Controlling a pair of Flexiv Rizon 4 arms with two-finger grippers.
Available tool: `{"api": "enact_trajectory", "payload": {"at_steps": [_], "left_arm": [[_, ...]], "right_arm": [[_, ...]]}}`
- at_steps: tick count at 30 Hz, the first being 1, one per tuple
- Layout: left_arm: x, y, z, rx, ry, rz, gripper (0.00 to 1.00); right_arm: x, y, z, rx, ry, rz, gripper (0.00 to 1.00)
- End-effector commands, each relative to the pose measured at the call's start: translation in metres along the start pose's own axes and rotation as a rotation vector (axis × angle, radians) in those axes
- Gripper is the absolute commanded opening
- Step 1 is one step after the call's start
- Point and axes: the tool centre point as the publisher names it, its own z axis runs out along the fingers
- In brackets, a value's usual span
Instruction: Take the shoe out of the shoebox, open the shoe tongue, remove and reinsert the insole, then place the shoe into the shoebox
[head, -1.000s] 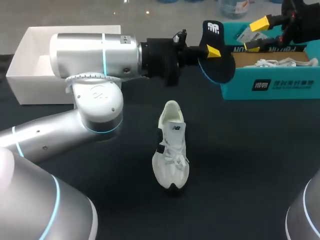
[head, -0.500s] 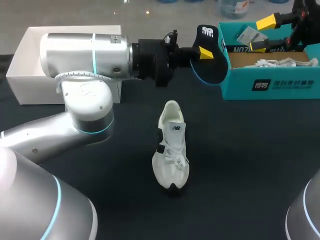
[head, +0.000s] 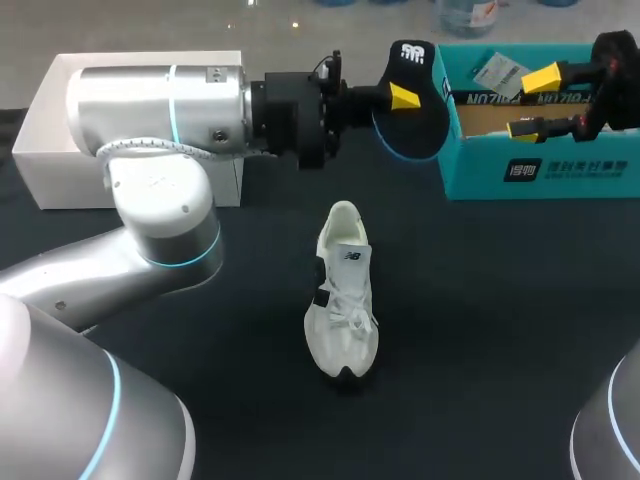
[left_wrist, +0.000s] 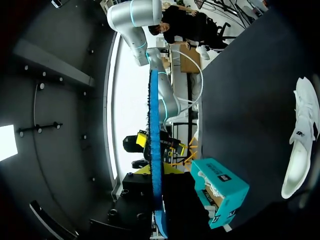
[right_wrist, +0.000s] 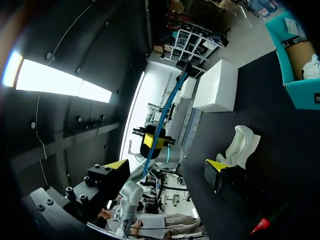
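Left end effector (head: 404, 98) pinches insole (head: 415, 135); may slip or miss shoe (head: 343, 300) opening. Right end effector (head: 535, 102) gapes empty near shoebox (head: 560, 178); bump risk.

My left hand (head: 402, 100) grips black insole (head: 415, 138) aloft, just beside teal shoebox (head: 530, 172) | my right hand (head: 535, 102) above shoebox, fingers apart | white shoe (head: 343, 300) mid-tabletop (head: 500, 330), toe toward robot | white box (head: 60, 120) far left
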Motion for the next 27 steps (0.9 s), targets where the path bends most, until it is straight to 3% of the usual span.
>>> {"api": "enact_trajectory", "payload": {"at_steps": [1,14,16,18,19,20,21,23,25,27], "left_arm": [[0.000,0.001,-0.001,-0.005,0.026,-0.015,0.00],[0.000,0.001,-0.001,-0.005,0.026,-0.015,0.00],[-0.003,0.010,-0.006,-0.078,0.128,-0.377,0.00],[-0.004,0.017,-0.013,-0.100,0.203,-0.736,0.00],[0.001,0.019,-0.014,-0.118,0.302,-0.842,0.00],[0.002,0.019,-0.017,-0.107,0.275,-0.965,0.00],[0.001,0.017,-0.019,-0.081,0.333,-1.065,0.00],[0.000,0.013,-0.021,0.002,0.333,-1.250,0.00],[-0.005,0.009,-0.022,0.097,0.344,-1.336,0.00],[-0.005,0.009,-0.022,0.097,0.344,-1.336,0.00]], "right_arm": [[0.003,-0.005,0.000,-0.013,-0.022,0.013,1.00],[0.003,-0.005,0.000,-0.013,-0.022,0.013,1.00],[0.003,-0.005,0.000,-0.013,-0.022,0.013,1.00],[0.003,-0.005,0.000,-0.013,-0.022,0.013,1.00],[0.003,-0.005,0.000,-0.013,-0.022,0.013,1.00],[0.003,-0.005,0.000,-0.013,-0.022,0.013,1.00],[0.003,-0.005,0.000,-0.013,-0.022,0.013,1.00],[0.003,-0.005,0.000,-0.013,-0.022,0.013,1.00],[0.003,-0.005,0.000,-0.013,-0.022,0.013,1.00],[0.003,-0.005,0.000,-0.013,-0.022,0.013,1.00]]}}
